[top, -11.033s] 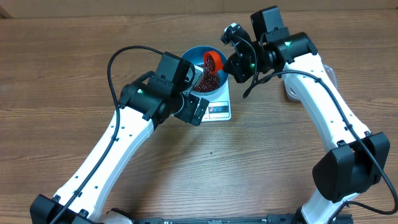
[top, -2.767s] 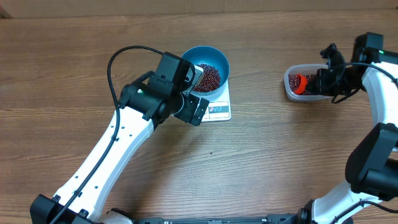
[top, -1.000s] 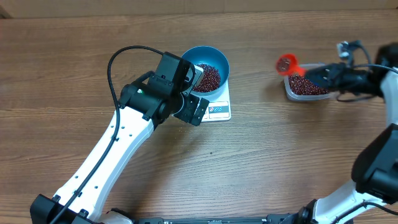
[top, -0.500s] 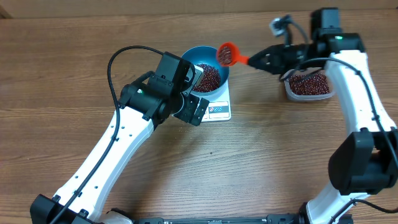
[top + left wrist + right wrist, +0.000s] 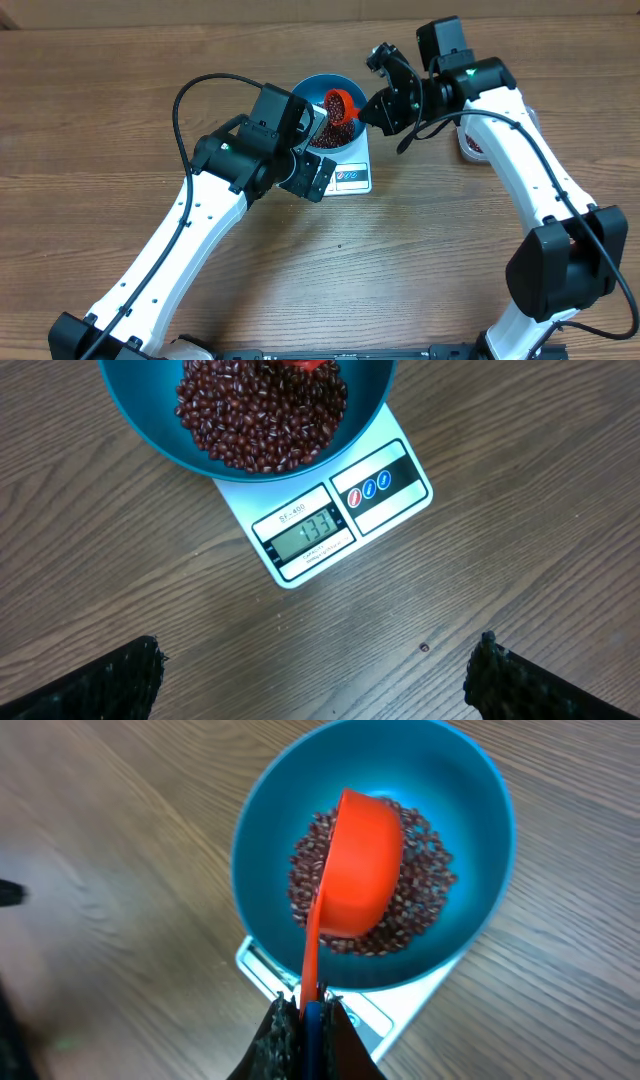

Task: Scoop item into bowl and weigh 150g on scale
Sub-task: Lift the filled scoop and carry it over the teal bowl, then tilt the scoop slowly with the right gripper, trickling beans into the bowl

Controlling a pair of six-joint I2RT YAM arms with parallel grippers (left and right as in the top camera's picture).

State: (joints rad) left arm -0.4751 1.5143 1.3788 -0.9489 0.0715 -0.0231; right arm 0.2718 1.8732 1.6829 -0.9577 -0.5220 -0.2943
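Note:
The blue bowl [image 5: 318,82] stands on the white scale [image 5: 350,177], whose display [image 5: 312,530] reads 133. Dark red-brown beans [image 5: 260,410] lie heaped in the bowl. My right gripper [image 5: 308,1015] is shut on the handle of an orange scoop [image 5: 360,860]. The scoop hangs over the beans inside the bowl, tipped so that its smooth back faces the right wrist camera. My left gripper [image 5: 318,665] stands wide open over bare table just in front of the scale, with nothing between its fingers.
A clear plastic tub [image 5: 470,145] sits to the right of the scale, mostly hidden behind my right arm. One stray bean [image 5: 424,648] lies on the wooden table in front of the scale.
My right arm has swung left from the tub to the bowl with the scoop in its grip, and the scoop is now tipped over the beans. The left arm has not moved.

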